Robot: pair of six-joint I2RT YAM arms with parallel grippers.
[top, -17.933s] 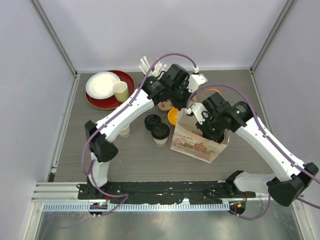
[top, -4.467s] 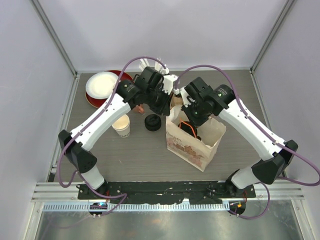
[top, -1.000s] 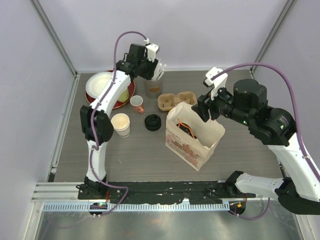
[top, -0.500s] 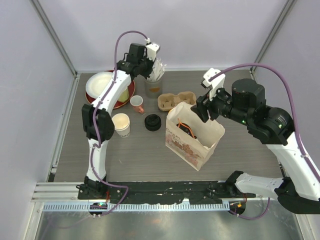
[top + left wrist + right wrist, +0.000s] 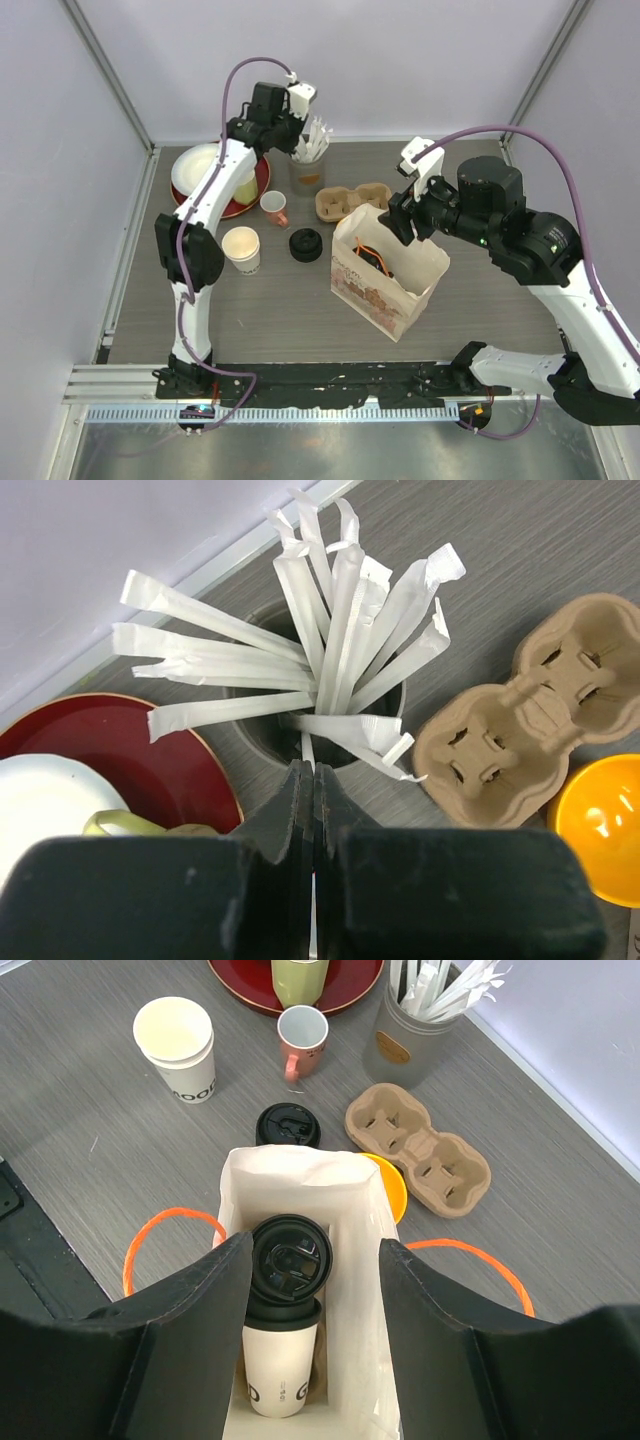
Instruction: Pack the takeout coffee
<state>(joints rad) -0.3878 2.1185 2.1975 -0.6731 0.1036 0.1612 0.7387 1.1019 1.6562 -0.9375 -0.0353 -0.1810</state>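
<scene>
Two cream-white paper cups with black lids sit inside the white paper bag (image 5: 300, 1175). One cup (image 5: 280, 1370) shows its side and the other (image 5: 291, 1255) only its lid. My right gripper (image 5: 315, 1295) hangs open above the bag (image 5: 375, 295), one finger either side of the opening and touching nothing. My left gripper (image 5: 308, 768) is at the back, over the grey holder of paper-wrapped straws (image 5: 330, 670). Its jaws are shut on one thin white wrapped straw (image 5: 303, 746), which rises from the holder. From above, the left gripper (image 5: 300, 140) hovers over the holder (image 5: 307, 172).
An open lidless paper cup (image 5: 242, 249) and a loose black lid (image 5: 306, 244) stand left of the bag. A pink-handled cup (image 5: 273, 208), a cardboard carrier (image 5: 353, 200), an orange dish (image 5: 392, 1190) and a red plate (image 5: 215, 180) with a green mug (image 5: 240, 185) lie behind.
My left gripper has closed its jaws on a straw at the holder and moved well across the table. The right gripper has opened and risen above the bag.
</scene>
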